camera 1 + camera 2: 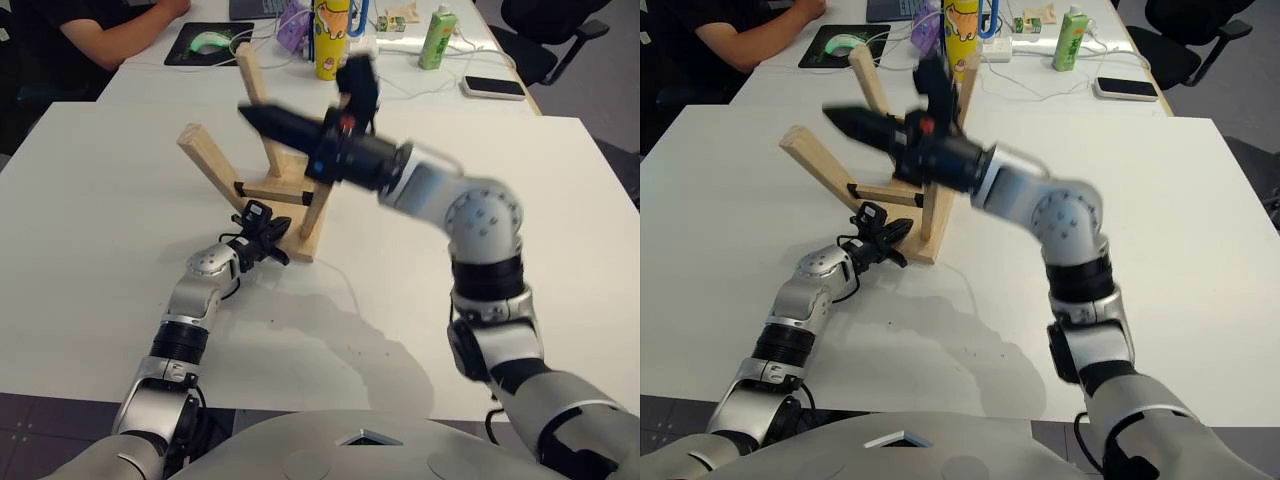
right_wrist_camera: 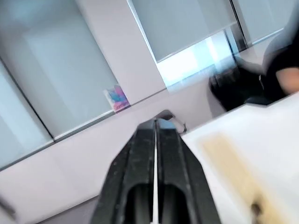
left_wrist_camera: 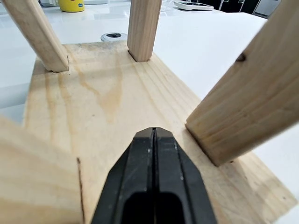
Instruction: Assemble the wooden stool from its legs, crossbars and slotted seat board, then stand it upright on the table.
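Note:
The wooden stool (image 1: 272,190) is put together and stands upside down on the white table (image 1: 100,230). Its seat board (image 3: 93,93) lies flat on the table, and its legs (image 1: 210,165) point up and outward. My left gripper (image 3: 154,133) is shut, with its tip against the underside of the seat board between the legs; it also shows low beside the board (image 1: 280,232). My right gripper (image 1: 247,112) hangs shut in the air above the stool, pointing left in front of a leg (image 1: 254,75). It holds nothing (image 2: 155,122).
On the far table stand a yellow bottle (image 1: 333,40) and a green carton (image 1: 436,38). A phone (image 1: 492,87) and a mouse on a dark pad (image 1: 208,43) lie there too, beside a person's arm. Bare table top lies left and right of the stool.

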`<state>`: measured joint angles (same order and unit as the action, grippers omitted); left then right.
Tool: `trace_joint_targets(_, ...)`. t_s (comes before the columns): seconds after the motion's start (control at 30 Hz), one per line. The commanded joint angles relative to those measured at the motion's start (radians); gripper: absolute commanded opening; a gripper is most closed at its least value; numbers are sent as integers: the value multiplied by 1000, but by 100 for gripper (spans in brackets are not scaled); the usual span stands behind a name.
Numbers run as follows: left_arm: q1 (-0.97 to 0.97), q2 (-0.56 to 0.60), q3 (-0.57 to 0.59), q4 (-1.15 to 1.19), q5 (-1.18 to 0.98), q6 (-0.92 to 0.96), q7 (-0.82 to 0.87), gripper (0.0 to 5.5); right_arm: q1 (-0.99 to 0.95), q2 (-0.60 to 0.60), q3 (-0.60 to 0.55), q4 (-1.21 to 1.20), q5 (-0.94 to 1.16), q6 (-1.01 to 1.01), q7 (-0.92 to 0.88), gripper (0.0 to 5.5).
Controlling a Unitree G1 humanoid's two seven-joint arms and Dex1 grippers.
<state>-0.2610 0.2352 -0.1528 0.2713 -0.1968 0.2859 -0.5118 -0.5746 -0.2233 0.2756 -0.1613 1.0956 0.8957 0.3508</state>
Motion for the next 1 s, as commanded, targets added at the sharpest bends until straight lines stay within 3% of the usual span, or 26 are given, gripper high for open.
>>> trace_joint_targets(0.03,156,13,-50,159,62,158,28,0,-2,47,-113,-35,9,-43,-6,1)
trace_joint_targets(0.2,152,2,-58,186,64,150,32,0,-214,106,-389,-64,386,-126,34,1)
trace_joint_targets(0.33,151,0,-55,189,63,150,34,0,-330,51,-498,-62,641,-125,28,1)
trace_joint_targets(0.4,157,0,-50,189,62,147,37,0,-419,31,-553,-3,622,-192,-4,1)
trace_joint_targets(0.5,159,-3,-48,191,60,145,39,0,-500,-14,-574,66,426,-303,-2,1)
trace_joint_targets(0.63,158,-2,-50,191,61,147,35,0,-457,0,-433,60,113,-402,42,1)
trace_joint_targets(0.73,158,-1,-52,184,61,151,33,0,-235,-40,-105,110,-168,-279,12,1)
trace_joint_targets(0.8,156,0,-51,176,60,155,33,0,-35,-158,148,132,-286,-114,42,1)
trace_joint_targets(0.87,154,3,-49,162,57,161,33,0,127,-287,306,113,-375,-61,131,1)
trace_joint_targets(0.9,156,5,-46,152,56,165,33,0,152,-316,315,99,-411,-75,146,1)
trace_joint_targets(1.0,181,9,-30,128,48,167,43,0,58,-205,122,41,-309,-151,140,1)
